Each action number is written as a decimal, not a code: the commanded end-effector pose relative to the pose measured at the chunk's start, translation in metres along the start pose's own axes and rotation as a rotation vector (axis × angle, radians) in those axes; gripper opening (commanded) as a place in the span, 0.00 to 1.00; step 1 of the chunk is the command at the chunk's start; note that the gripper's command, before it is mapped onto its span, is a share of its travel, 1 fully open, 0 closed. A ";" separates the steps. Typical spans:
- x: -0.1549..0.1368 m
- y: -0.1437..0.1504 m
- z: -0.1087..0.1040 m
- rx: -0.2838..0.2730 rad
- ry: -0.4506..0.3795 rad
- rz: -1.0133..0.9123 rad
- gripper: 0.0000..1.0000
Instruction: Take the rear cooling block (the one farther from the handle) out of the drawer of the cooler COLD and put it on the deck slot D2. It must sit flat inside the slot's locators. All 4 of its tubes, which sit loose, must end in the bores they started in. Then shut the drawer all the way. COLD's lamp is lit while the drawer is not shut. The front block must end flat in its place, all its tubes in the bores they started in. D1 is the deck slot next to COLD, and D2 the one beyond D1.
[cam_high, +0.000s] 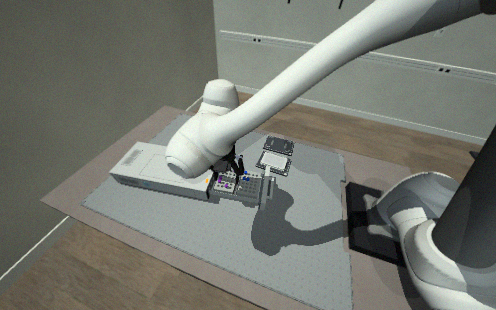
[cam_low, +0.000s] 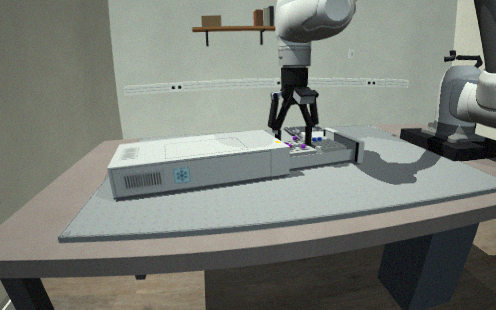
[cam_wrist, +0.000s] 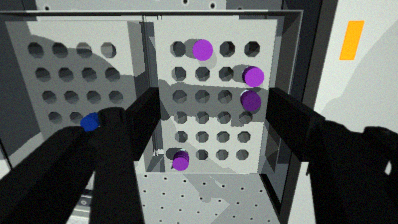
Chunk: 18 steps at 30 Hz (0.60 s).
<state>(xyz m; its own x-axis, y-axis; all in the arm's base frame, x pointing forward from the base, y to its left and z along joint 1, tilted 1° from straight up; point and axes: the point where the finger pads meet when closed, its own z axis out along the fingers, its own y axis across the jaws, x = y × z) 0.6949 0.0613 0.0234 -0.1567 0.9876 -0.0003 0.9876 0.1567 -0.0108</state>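
The drawer of cooler COLD is out; the orange lamp is lit. The rear block sits in the drawer beside the housing, with four purple tubes standing in its bores. The front block is on the handle side; a blue tube shows, others are hidden by the finger in the wrist view. My gripper is part open and empty, its fingers low on either side of the rear block, one near the gap between the blocks.
The pale slot D1 lies beside the drawer, and the dark slot D2 beyond it. The drawer's handle stands at its front end. The housing's front edge is close to one finger.
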 end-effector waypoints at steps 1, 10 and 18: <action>-0.001 0.000 0.000 0.000 0.001 0.001 0.66; -0.001 0.000 0.000 0.000 0.001 0.001 0.55; -0.001 0.000 0.000 0.000 0.001 0.001 0.43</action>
<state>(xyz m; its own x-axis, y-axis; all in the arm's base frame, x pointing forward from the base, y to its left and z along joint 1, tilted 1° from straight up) 0.6949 0.0613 0.0235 -0.1567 0.9876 -0.0003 0.9876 0.1567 -0.0108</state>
